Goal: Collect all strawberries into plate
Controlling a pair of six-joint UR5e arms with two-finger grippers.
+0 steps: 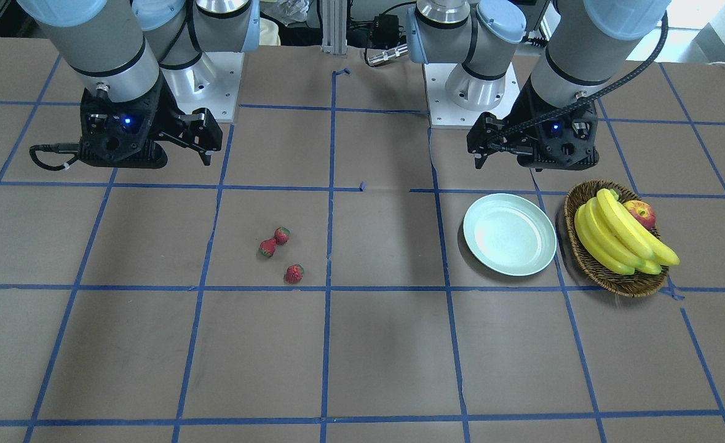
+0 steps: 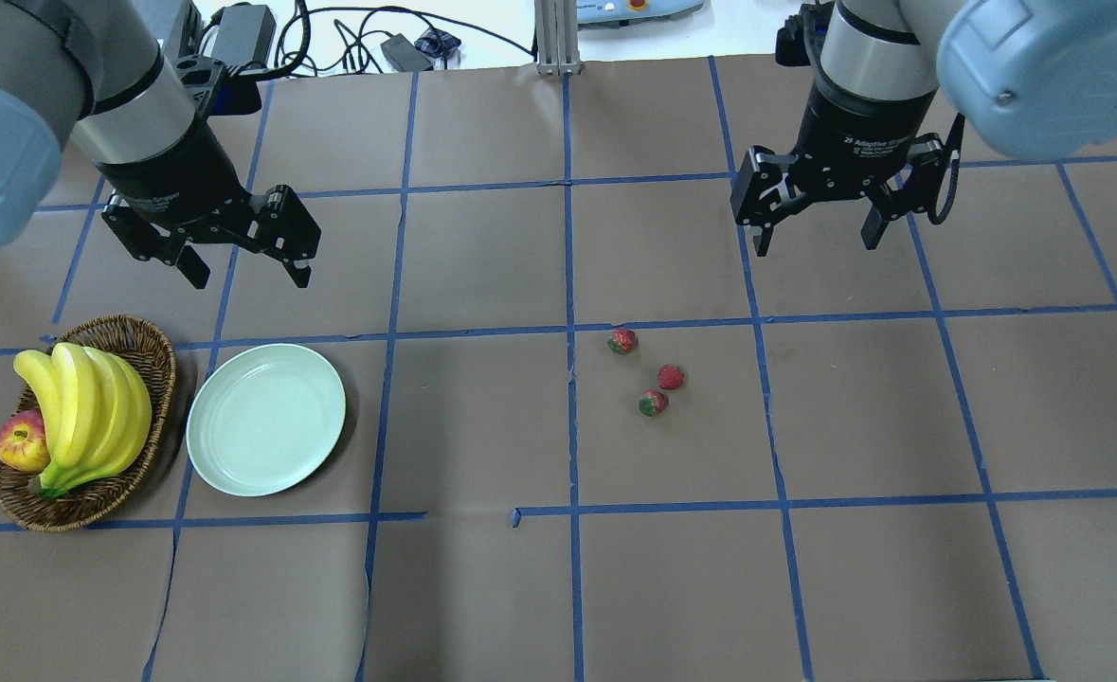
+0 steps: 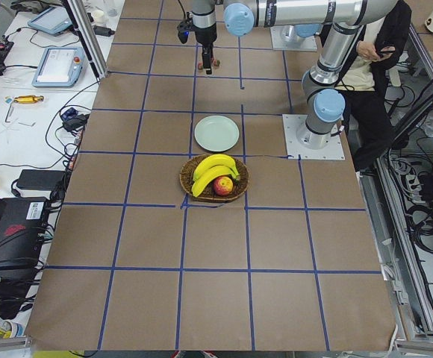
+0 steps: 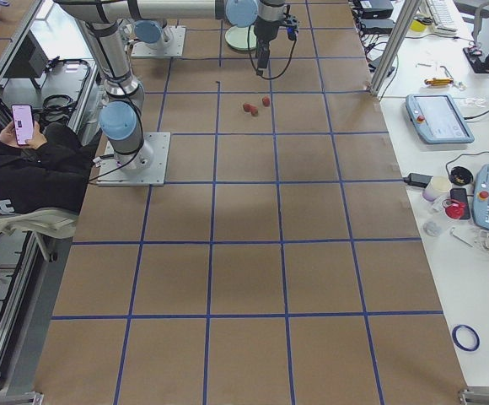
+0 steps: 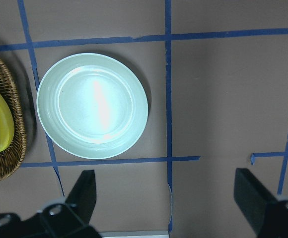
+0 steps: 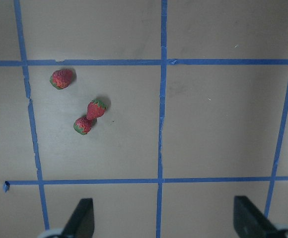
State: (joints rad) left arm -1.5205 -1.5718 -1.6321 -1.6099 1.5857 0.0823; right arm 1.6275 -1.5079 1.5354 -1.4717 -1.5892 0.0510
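Brown paper-covered table (image 2: pixel 482 265): square grid of blue tape lines. Three small red strawberries (image 2: pixel 621 341) (image 2: pixel 671 377) (image 2: pixel 653 403): green leafy caps. Round shallow plate (image 2: pixel 266 419): plain pale mint-white. Oval wicker basket (image 2: pixel 168 374): brown weave, holding yellow bananas (image 2: pixel 84 407) and, at its 8 o'clock in the overhead view, a red apple (image 2: pixel 20 443) mottled with yellow. Black: left gripper (image 2: pixel 250 278), right gripper (image 2: pixel 816 244)

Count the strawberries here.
3. One strawberry and a second strawberry nearly touch; the third strawberry lies apart. All on the table, none in the plate. None looks hidden.

Left claw (image 2: pixel 250 275), right claw (image 2: pixel 816 246): both agape, aloft.
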